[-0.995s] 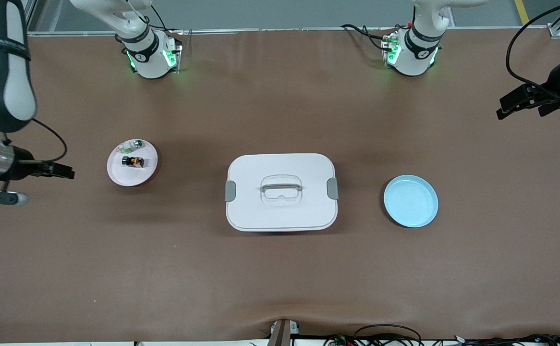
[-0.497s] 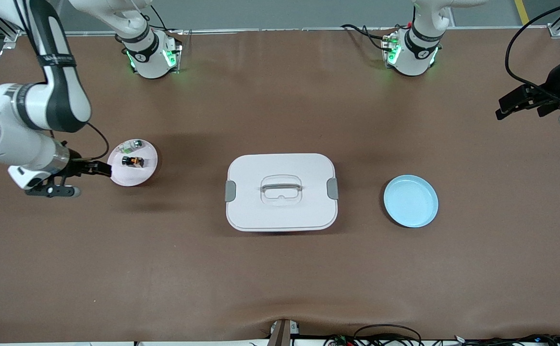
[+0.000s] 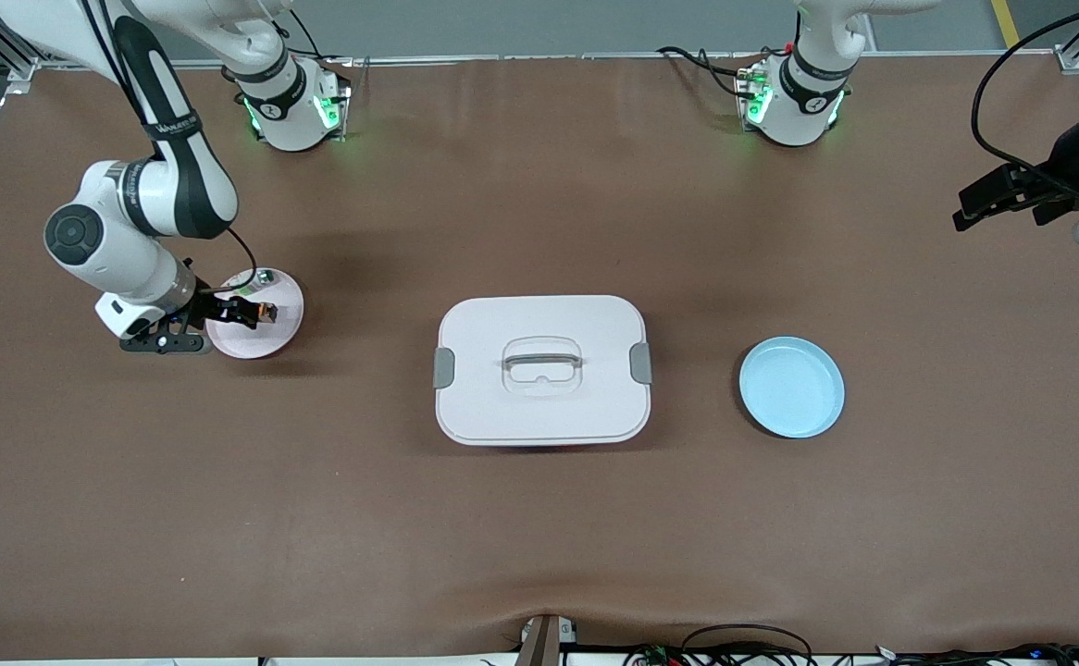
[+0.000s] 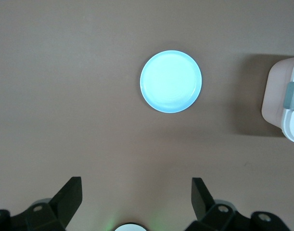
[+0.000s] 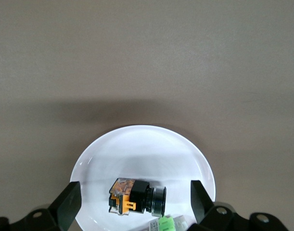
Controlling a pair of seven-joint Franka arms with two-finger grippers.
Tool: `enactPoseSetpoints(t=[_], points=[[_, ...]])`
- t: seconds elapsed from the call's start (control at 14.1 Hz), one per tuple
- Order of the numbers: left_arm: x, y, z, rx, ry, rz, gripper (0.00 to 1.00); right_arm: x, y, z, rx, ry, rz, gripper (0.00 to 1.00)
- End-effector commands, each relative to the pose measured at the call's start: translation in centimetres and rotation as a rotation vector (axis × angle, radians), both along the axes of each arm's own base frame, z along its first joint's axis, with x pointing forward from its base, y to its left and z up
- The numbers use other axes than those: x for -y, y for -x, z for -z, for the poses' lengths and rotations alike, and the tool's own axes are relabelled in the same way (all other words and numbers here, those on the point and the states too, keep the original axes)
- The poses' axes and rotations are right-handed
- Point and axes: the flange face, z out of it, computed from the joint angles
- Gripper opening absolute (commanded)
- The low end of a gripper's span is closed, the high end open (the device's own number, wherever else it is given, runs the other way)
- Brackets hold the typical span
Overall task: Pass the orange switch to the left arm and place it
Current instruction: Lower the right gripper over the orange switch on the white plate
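Two arms share the tabletop [image 3: 539, 555]: from the front, the right pincer [image 3: 248, 313] hangs released over the pink plate [image 3: 276, 338] holding the orange switch [image 3: 266, 313], near the right arm's edge. The box [image 3: 540, 368] sits mid-tabletop before the blue plate [image 3: 790, 387]; any carry should arc clear of it.

Left wrist: the left pincer [image 4: 136, 197] waits, released, blue plate ahead.

Right wrist: centre the fingers [image 5: 67, 202] astride the switch, avoiding the green-tipped part [image 5: 167, 224] beside it.

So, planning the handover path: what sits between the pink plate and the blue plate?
The white box, lid latched on, sits on the table between the pink plate and the blue plate; the front view shows it.
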Motion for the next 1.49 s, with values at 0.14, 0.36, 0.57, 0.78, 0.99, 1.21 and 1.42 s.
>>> enactPoseSetpoints(t=[0.14, 0.36, 0.57, 0.78, 0.99, 1.21, 1.42], points=[[-0.1, 0.1, -0.1, -0.009, 0.016, 0.007, 1.00, -0.2, 2.0, 1.3, 0.031, 0.014, -0.015, 1.00], [0.1, 0.0, 0.1, -0.012, 0.016, 0.010, 1.00, -0.1, 3.0, 3.0, 0.054, 0.017, -0.012, 1.00], [0.1, -0.1, 0.2, -0.014, 0.016, 0.010, 1.00, 0.1, 3.7, 4.6, 0.060, 0.021, -0.009, 1.00], [0.1, 0.0, 0.1, -0.012, 0.016, 0.010, 1.00, 0.0, 4.4, 6.1, 0.073, 0.024, -0.012, 1.00], [0.1, -0.1, 0.2, -0.014, 0.016, 0.010, 1.00, 0.1, 4.9, 8.1, 0.095, 0.032, -0.010, 1.00], [0.2, -0.1, 0.2, -0.014, 0.016, 0.013, 1.00, 0.2, 5.1, 8.7, 0.089, 0.033, -0.006, 1.00], [0.3, 0.0, 0.7, -0.029, 0.014, 0.017, 1.00, 0.2, 5.4, 8.9, 0.080, 0.033, -0.006, 1.00]])
